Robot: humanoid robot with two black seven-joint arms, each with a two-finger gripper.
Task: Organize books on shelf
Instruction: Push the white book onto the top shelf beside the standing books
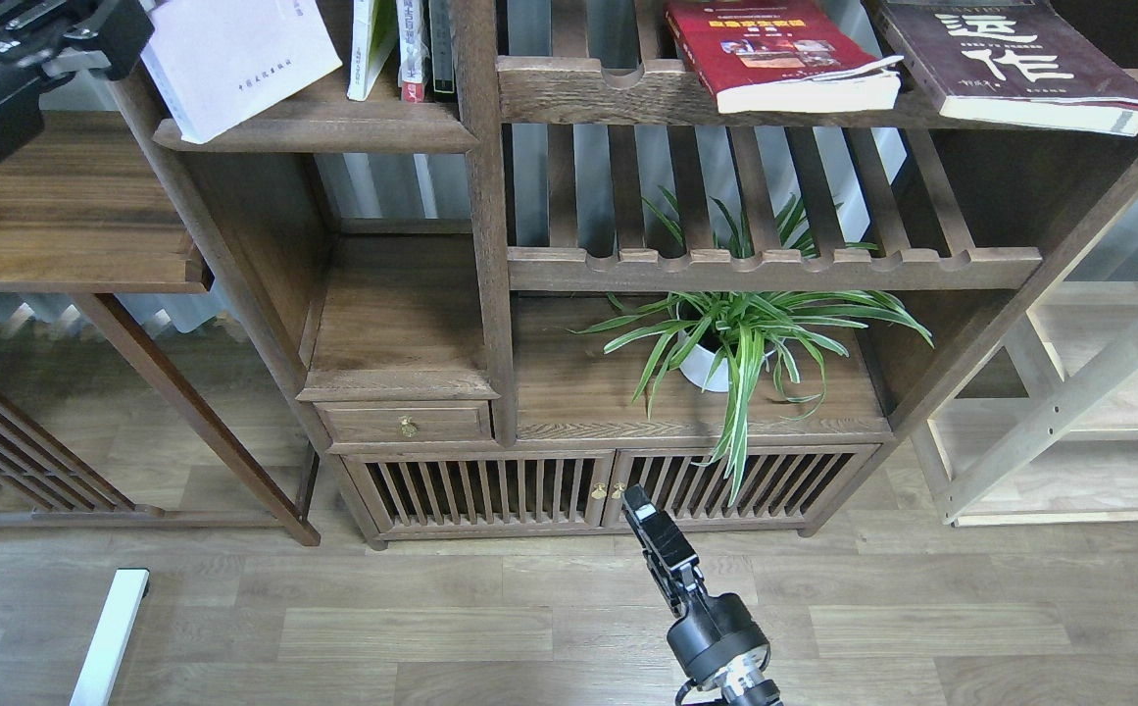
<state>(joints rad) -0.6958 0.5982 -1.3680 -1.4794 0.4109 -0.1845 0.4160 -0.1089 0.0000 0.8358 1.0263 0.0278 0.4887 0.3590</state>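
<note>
At the upper left of the frame, the left gripper (127, 25) pinches the top left corner of the pale lavender-white book (235, 59). This book lies tilted over the dark-brown shelf (333, 126). Its long side runs from the upper left down to the lower right, and its low corner pokes out past the shelf's front edge. Just to its right, a few thin books (412, 49) stand up on the same shelf, leaning a bit.

Near the top middle, the red book (774, 54) with a yellow band lies flat on a slatted rack (608, 88), its pages facing the front. Beside it at the upper right lies the big maroon-brown book (1010, 59) with cream letters.

Low in the middle, the right gripper (642, 510) points up at the cabinet doors (490, 490). Whether its fingers are spread or pressed together cannot be told. A green plant (745, 338) in a white pot sits above it.
</note>
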